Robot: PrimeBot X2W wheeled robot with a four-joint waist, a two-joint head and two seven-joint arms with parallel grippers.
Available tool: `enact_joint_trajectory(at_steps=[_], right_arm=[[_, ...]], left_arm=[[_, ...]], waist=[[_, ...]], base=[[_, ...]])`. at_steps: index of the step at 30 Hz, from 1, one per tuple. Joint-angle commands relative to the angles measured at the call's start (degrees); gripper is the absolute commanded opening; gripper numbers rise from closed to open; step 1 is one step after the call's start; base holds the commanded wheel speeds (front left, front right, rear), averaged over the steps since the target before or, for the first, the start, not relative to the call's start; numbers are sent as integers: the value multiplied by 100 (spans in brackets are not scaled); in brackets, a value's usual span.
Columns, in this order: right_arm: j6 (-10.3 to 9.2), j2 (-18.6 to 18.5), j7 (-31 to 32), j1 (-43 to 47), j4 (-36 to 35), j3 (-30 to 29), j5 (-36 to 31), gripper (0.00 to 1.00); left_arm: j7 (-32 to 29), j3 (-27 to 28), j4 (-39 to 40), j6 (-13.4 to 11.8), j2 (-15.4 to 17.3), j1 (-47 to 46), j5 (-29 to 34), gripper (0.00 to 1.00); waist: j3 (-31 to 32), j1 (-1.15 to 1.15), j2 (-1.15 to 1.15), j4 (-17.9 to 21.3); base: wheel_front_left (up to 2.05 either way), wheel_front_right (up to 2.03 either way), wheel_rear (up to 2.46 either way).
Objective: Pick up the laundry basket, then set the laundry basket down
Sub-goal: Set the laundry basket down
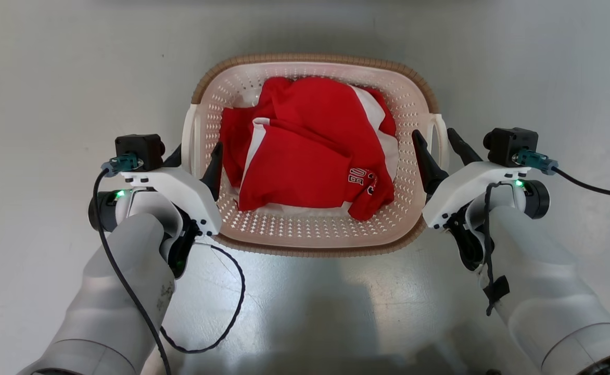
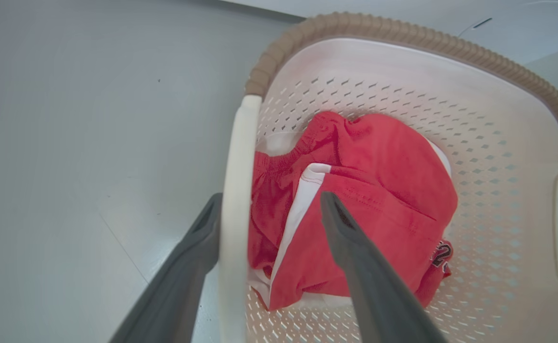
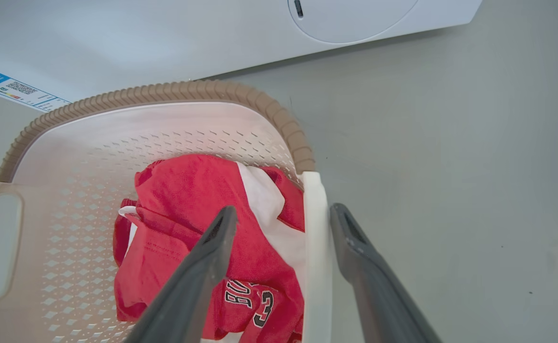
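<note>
left gripper and right gripper, both spread wide, straddle the white loop handles of the laundry basket, one finger inside, one outside. the basket, holding red-and-white clothing, sits on grey floor before a white washer.

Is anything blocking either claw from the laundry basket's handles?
Nothing visible does. The left claw and right claw, both open, each straddle a white loop handle of the cream-white perforated plastic laundry basket.
</note>
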State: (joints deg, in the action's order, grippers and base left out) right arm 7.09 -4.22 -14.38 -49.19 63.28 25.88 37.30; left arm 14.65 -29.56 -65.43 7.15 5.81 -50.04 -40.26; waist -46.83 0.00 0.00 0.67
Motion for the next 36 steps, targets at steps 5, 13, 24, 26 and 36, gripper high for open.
enact_joint_trajectory(at_steps=[5,13,24,26,36], right_arm=[[40,133,-62,462,-120,36,-8,100],[40,134,-62,767,-368,-85,-145,100],[40,134,-62,1479,-1107,-553,-595,100],[40,134,-62,1632,-1347,-697,-718,100],[40,134,-62,2375,-2240,-1237,-1175,100]], left_arm=[[35,252,210,33,255,175,198,100],[35,520,627,33,347,677,563,100],[35,1073,1309,34,324,1497,1009,100],[35,1202,1453,34,324,1665,1089,100],[35,1816,2266,34,202,2433,1307,100]], waist=[[264,0,0,30],[994,0,0,164],[2225,0,0,292],[2449,0,0,311],[3438,0,0,316]], base=[[0,0,0],[0,0,0],[0,0,0],[0,0,0],[0,0,0]])
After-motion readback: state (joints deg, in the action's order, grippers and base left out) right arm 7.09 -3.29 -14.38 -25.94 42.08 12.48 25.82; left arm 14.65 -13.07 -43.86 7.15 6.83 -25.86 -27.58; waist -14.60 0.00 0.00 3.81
